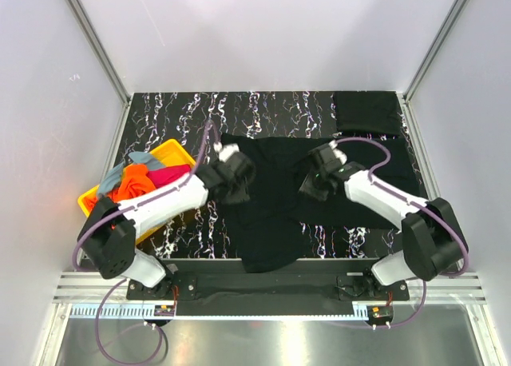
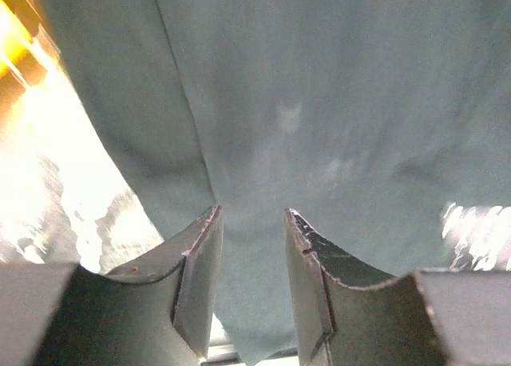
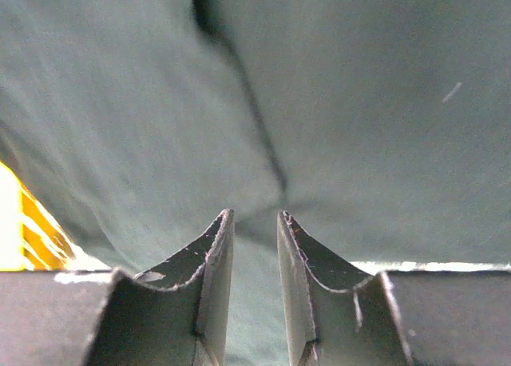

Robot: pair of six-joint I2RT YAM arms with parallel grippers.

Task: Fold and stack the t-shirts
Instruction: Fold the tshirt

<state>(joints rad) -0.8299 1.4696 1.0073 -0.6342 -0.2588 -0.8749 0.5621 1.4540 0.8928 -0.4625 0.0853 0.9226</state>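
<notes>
**Overhead and wrist views.** A black t-shirt (image 1: 271, 214) lies spread over the centre of the marbled table (image 1: 184, 114), its lower hem reaching the bottom edge of the tabletop. A crease runs down the cloth (image 3: 359, 102) toward the right fingers in the right wrist view. A folded black t-shirt (image 1: 367, 112) sits in the upper right corner, apart from the spread one.

The left gripper (image 1: 235, 178) stands over the shirt's left edge and the right gripper (image 1: 315, 178) over its middle. Each shows parted jaws with nothing clamped (left gripper (image 2: 251, 212), right gripper (image 3: 254, 215)).

Bare table shows along the top strip and between the shirt and the yellow tray (image 1: 169, 149) at left. The tray holds the orange tee (image 1: 132, 182), magenta tee (image 1: 168, 176) and grey-blue tee (image 1: 120, 170).
</notes>
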